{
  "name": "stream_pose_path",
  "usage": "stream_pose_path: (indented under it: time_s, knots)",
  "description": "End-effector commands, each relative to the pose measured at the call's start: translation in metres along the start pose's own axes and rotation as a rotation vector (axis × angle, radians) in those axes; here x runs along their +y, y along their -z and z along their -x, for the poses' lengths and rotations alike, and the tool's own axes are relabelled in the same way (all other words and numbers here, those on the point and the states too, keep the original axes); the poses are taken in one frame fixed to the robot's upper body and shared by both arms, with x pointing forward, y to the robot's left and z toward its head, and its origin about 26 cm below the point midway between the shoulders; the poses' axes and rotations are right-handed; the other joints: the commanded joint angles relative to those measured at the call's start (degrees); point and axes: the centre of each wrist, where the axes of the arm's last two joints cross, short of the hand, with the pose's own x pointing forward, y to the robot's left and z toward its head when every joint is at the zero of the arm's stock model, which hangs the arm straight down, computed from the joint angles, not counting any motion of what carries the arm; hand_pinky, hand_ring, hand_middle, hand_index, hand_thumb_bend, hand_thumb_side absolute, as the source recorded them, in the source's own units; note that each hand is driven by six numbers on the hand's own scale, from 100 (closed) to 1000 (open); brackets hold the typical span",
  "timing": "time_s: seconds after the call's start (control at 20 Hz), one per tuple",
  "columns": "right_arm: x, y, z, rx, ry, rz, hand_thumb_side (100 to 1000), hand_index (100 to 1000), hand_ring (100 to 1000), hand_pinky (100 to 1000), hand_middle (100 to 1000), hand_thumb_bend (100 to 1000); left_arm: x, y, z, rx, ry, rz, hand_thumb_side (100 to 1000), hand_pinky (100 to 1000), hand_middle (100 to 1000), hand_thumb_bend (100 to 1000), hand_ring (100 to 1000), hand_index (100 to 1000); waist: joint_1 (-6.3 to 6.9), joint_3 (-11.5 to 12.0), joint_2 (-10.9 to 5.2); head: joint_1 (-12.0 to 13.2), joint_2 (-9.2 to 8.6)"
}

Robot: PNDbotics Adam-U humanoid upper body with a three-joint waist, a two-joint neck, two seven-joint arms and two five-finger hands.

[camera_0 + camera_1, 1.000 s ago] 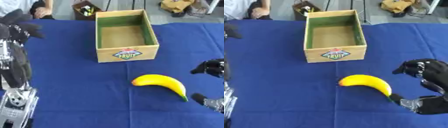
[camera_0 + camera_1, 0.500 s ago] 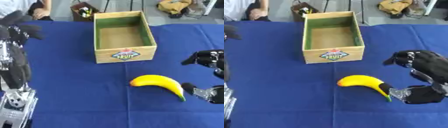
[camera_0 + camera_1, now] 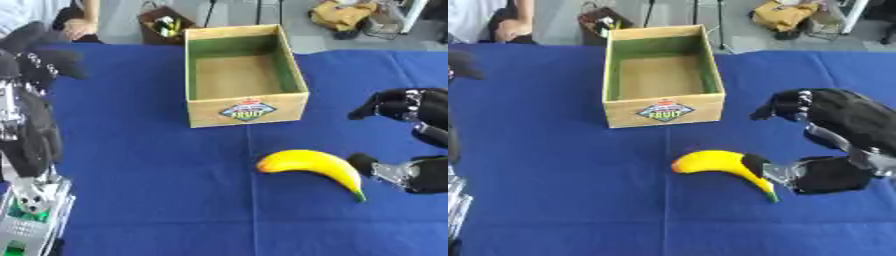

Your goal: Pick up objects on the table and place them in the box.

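One curved yellow banana (image 3: 311, 166) with a green tip lies on your blue-clothed worktop (image 3: 166, 190), at about 5 o'clock from the open wooden box (image 3: 244, 75) with a green lining and a fruit label on its front wall. Box and banana are apart, with bare cloth between them; the box interior shows no contents. Your right hand (image 3: 833, 130) stands at 3 o'clock from the banana, spread wide: its curled upper fingers (image 3: 785, 106) hang above the cloth at 1 o'clock from the fruit, while its thumb tip meets the banana's green-tipped end in the right eye view; in the left eye view a narrow gap seems to show there, so you cannot tell whether they touch. Nothing is held. Your left hand (image 3: 35, 60) is raised at 9 o'clock from the box, well apart from both things, fingers relaxed and holding nothing.
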Motion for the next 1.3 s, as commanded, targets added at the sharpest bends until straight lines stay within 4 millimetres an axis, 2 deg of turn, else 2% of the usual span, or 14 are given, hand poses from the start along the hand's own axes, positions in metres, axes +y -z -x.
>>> stream_pose_path:
  time_s: [0.05, 0.25, 0.35, 0.7, 1.3]
  knots:
    - [-0.007, 0.002, -0.004, -0.010, -0.054, -0.018, 1000, 842, 748, 716, 702, 341, 0.002, 0.005, -0.005, -0.026, 0.002, 0.011, 1000, 492, 642, 100, 584, 789, -0.08, -0.1, -1.29, -0.2, 0.24]
    - [-0.005, 0.005, -0.008, -0.013, -0.055, -0.050, 1000, 842, 747, 712, 699, 352, 0.002, 0.005, -0.005, -0.026, 0.002, 0.012, 1000, 492, 643, 100, 584, 789, -0.03, -0.1, -1.37, -0.4, 0.37]
    - [-0.004, 0.007, -0.010, -0.012, -0.048, -0.071, 1000, 849, 742, 701, 668, 410, 0.002, 0.004, -0.005, -0.025, 0.001, 0.013, 1000, 492, 643, 100, 584, 789, -0.03, -0.1, -1.37, -0.4, 0.44]
    - [-0.007, 0.011, -0.013, 0.019, -0.049, -0.118, 1000, 851, 751, 698, 660, 471, 0.001, 0.004, -0.005, -0.023, -0.002, 0.018, 1000, 492, 643, 100, 584, 789, -0.03, 0.0, -1.35, -0.7, 0.63]
    - [-0.008, 0.017, -0.009, 0.105, -0.053, -0.151, 1000, 846, 758, 692, 663, 435, -0.001, 0.003, -0.005, -0.017, -0.012, 0.023, 1000, 491, 643, 100, 584, 787, 0.07, 1.1, -1.05, -1.9, 0.01]
